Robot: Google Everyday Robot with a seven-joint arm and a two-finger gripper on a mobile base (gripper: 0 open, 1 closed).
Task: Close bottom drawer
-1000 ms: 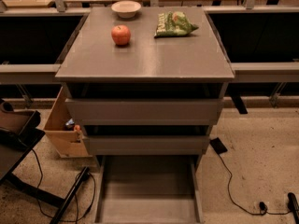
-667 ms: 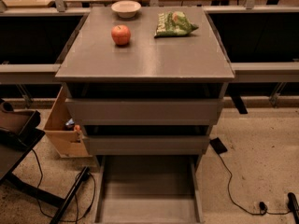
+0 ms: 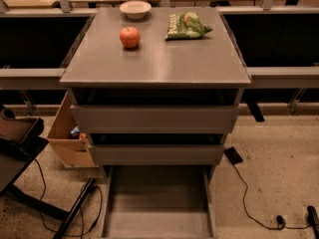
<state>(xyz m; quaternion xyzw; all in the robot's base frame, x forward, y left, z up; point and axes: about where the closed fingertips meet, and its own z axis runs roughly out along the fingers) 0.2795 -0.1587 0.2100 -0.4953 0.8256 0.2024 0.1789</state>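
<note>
The bottom drawer (image 3: 158, 203) of the grey cabinet is pulled far out toward me, its shallow grey tray open and bare at the bottom centre of the camera view. Its front panel is cut off by the bottom edge. Above it are the middle drawer (image 3: 156, 154) and the top drawer (image 3: 154, 118), both slightly out. The gripper is not in view.
On the cabinet top (image 3: 154, 59) sit a red apple (image 3: 129, 37), a white bowl (image 3: 135, 9) and a green chip bag (image 3: 186, 26). A cardboard box (image 3: 67, 136) stands at the left. Cables (image 3: 249, 203) lie on the floor at both sides. A dark chair (image 3: 17, 138) is at far left.
</note>
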